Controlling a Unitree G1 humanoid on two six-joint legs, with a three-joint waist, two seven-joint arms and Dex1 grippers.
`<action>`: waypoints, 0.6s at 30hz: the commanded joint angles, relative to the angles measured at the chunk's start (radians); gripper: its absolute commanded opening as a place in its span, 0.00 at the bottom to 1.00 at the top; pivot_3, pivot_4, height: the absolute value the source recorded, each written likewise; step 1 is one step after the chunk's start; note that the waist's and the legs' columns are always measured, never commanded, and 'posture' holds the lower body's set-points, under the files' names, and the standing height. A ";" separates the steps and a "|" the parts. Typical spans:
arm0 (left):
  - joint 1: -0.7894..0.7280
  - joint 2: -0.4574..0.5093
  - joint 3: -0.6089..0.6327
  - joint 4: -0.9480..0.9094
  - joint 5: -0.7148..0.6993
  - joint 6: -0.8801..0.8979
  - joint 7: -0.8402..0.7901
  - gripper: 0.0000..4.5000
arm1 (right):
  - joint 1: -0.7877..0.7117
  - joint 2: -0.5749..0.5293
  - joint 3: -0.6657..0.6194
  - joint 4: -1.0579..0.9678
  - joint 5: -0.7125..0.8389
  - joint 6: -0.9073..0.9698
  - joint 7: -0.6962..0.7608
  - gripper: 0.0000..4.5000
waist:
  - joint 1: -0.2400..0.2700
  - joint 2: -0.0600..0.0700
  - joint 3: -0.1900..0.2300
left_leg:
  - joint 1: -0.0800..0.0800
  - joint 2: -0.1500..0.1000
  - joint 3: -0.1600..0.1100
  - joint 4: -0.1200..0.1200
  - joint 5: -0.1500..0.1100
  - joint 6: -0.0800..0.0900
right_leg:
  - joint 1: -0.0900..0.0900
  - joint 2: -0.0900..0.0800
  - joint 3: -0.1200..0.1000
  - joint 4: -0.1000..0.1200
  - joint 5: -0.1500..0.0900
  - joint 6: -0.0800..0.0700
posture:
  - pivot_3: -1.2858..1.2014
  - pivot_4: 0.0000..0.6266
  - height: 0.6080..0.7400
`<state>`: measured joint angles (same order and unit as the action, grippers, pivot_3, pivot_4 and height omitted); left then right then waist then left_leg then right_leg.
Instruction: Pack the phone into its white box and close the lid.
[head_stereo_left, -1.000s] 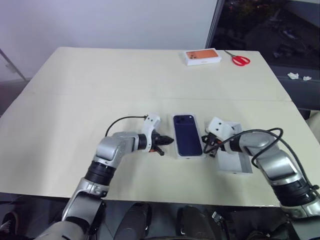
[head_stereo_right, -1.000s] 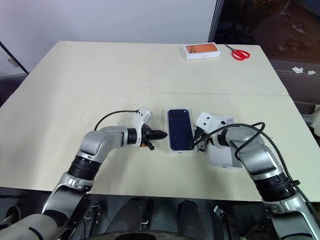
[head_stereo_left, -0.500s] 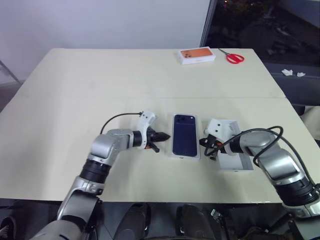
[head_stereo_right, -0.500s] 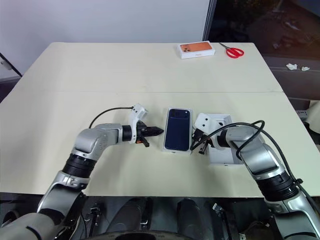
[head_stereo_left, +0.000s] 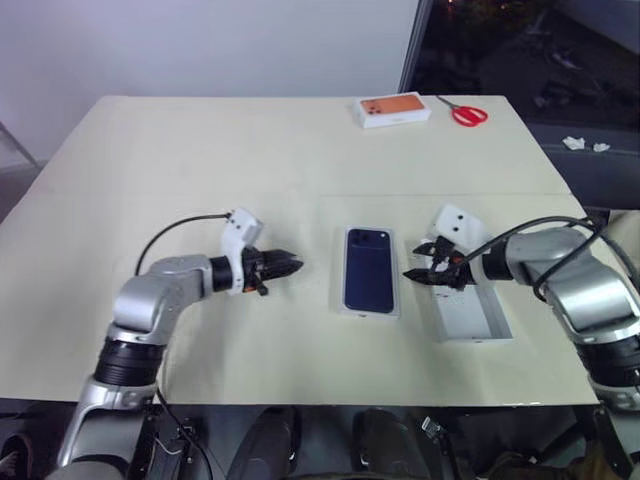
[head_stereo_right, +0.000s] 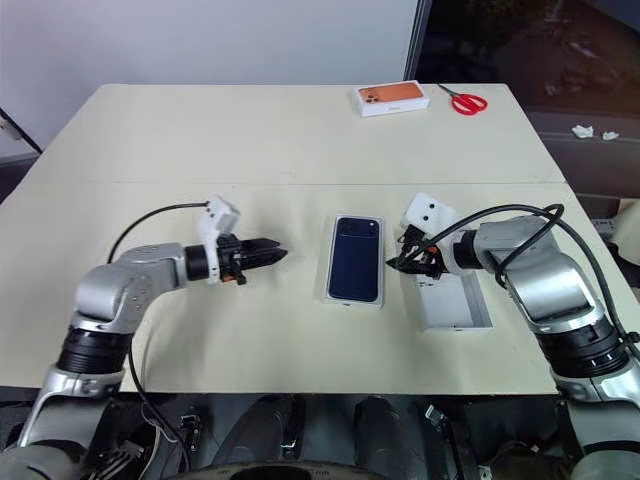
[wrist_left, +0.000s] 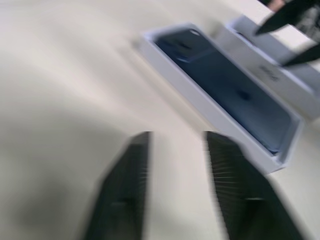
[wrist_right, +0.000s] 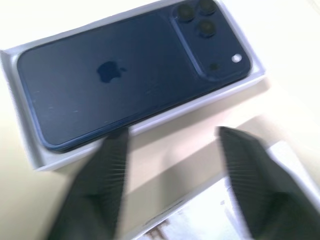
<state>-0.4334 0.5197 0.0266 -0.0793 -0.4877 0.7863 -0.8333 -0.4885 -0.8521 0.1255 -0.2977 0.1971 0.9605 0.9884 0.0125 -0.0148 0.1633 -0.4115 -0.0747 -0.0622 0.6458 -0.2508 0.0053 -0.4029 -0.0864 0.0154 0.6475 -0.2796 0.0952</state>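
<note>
From the head camera, the phone (head_stereo_left: 368, 269) lies back-up inside the white box (head_stereo_left: 340, 303) at mid-table, the lid (head_stereo_left: 470, 318) open-side up just right of it. The left gripper (head_stereo_left: 285, 266) hovers left of the box, the right gripper (head_stereo_left: 418, 274) between box and lid, both parted and empty. Beyond sit an orange-pictured box (head_stereo_left: 392, 110) and red scissors (head_stereo_left: 463, 114). Both wrist cameras show spread fingers (wrist_left: 122, 192) facing the boxed phone (wrist_right: 125, 75).

Office-like room: bare table (head_stereo_left: 200, 150), scissors (head_stereo_left: 466, 114)
</note>
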 joint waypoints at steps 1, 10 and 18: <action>0.016 0.053 0.092 -0.018 -0.027 -0.101 -0.055 0.85 | -0.029 -0.018 -0.052 -0.061 0.001 0.123 -0.084 1.00 | 0.000 0.000 0.000 | -0.001 0.000 0.000 0.000 0.000 0.000 | -0.001 0.000 0.000 0.000 0.000 0.000 | 0.52 0.24 1.00; 0.095 0.085 0.150 -0.029 -0.050 -0.225 -0.112 0.99 | -0.149 0.072 -0.119 -0.102 0.108 0.644 -0.247 1.00 | 0.002 0.002 0.002 | -0.004 0.000 0.000 0.000 0.000 0.000 | -0.004 -0.001 0.000 0.000 0.000 0.000 | 0.52 0.24 1.00; 0.105 0.049 0.139 -0.051 -0.059 -0.233 -0.063 0.99 | -0.004 0.111 -0.198 -0.168 0.274 0.654 -0.492 1.00 | 0.000 0.002 0.002 | -0.007 0.000 0.001 0.001 0.000 0.000 | -0.007 -0.001 0.000 0.001 0.000 0.000 | 0.52 0.24 1.00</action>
<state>-0.3255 0.5667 0.1470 -0.0895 -0.5309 0.5709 -0.9041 -0.4988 -0.7436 -0.0233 -0.4214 0.4263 1.6077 0.5459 0.0121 -0.0124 0.1649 -0.4190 -0.0750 -0.0614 0.6468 -0.2508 0.0056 -0.4097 -0.0875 0.0156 0.6486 -0.2793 0.0951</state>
